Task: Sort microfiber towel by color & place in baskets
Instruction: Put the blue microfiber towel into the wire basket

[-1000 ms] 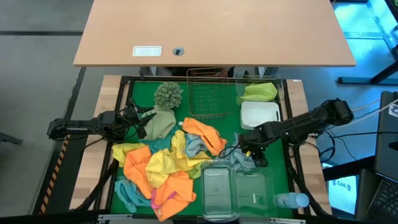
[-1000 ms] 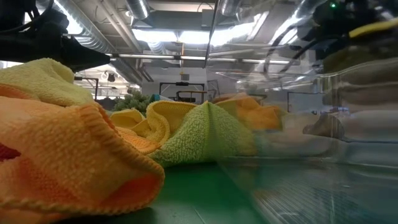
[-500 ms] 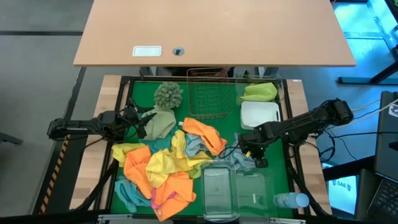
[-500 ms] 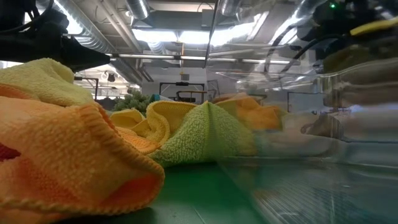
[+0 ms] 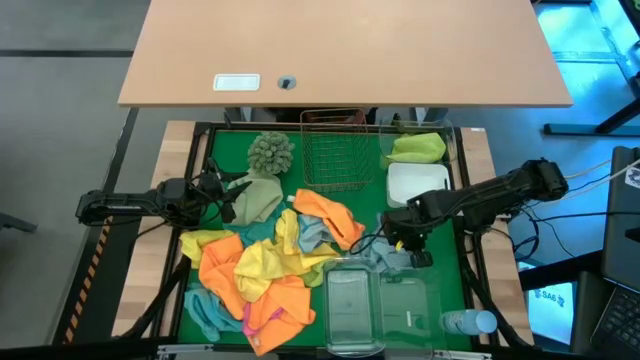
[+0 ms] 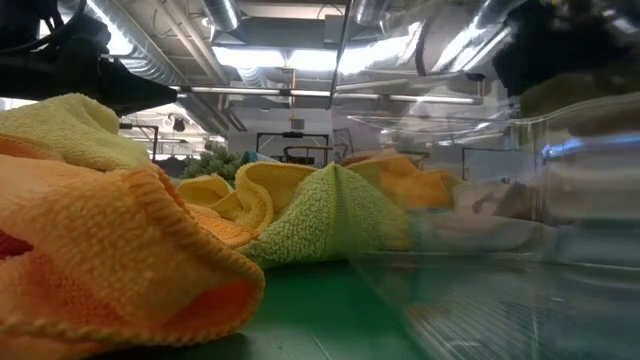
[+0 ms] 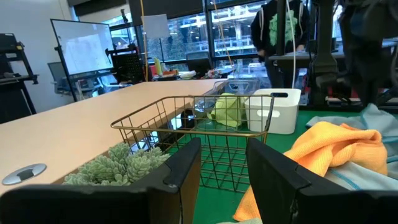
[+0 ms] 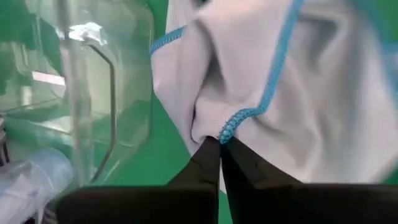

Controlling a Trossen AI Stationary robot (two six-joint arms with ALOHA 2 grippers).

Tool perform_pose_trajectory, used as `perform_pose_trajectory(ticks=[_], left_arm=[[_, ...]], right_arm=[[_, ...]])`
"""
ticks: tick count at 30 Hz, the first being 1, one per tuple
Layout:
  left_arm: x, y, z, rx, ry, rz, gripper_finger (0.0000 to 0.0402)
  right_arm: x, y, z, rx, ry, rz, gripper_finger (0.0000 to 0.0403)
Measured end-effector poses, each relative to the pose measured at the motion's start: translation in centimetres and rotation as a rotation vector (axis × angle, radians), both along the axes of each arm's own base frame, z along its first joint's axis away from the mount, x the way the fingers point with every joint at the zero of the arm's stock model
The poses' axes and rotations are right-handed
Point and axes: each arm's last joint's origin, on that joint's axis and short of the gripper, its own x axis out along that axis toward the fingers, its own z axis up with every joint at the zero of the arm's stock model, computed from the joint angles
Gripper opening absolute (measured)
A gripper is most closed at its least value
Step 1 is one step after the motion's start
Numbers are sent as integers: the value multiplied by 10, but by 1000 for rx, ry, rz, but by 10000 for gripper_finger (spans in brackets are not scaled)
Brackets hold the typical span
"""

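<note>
right gripper [image 8: 219, 142]: fingers pinched together on a fold of the grey-blue towel [image 8: 298, 93], just at its blue-stitched hem; from above the gripper [image 5: 408, 248] sits between the white tray [image 5: 418, 183] and the clear tubs [image 5: 380, 308]
left gripper [image 7: 222, 163]: fingers part-way apart with nothing between them, pointing at the wire basket [image 7: 205, 127]; from above it [image 5: 226, 197] is at the left side of the mat, above a sage-green cloth [image 5: 258, 200]
grey-blue towel: bunched on the green mat [image 5: 446, 280] just beside the tubs; its long axis cannot be told, as the arm covers most of it from above and the wrist view cuts it off
other towels: a heap of orange [image 5: 225, 275], yellow [image 5: 262, 262] and teal [image 5: 205, 312] cloths at the mat's left-centre, overlapping, no single direction; a lime towel [image 5: 418, 147] lies in the far right tub, long side across the table
hidden: in the low view the right gripper is only a dark blur behind a clear tub wall [image 6: 570, 200]; the orange towel [image 6: 110, 260] in front blocks the left half
other things: shaggy green ball [image 5: 270, 152] beside the wire basket [image 5: 335, 150]; bottle [image 5: 470, 322] at the near right corner; a person [image 7: 283, 25] stands in the room beyond
</note>
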Motion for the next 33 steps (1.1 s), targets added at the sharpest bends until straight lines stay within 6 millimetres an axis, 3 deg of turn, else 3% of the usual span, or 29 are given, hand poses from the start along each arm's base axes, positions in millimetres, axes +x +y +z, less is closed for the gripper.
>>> perform_pose_trajectory(ticks=[5, 10, 16, 21, 27, 33], left_arm=[[0, 0, 0, 0, 0, 0, 124], [0, 0, 0, 0, 0, 0, 124], [0, 0, 0, 0, 0, 0, 124], [0, 0, 0, 0, 0, 0, 124], [0, 0, 0, 0, 0, 0, 124], [0, 0, 0, 0, 0, 0, 124]], right_arm=[[10, -1, 43, -88, -88, 43, 5], [22, -8, 99, -185, -274, 72, 3], [29, -33, 169, -298, -543, 73, 3], [27, -59, 216, -407, -747, 21, 3], [27, -94, 256, -553, -998, -55, 2], [31, -133, 277, -719, -1180, -173, 2]])
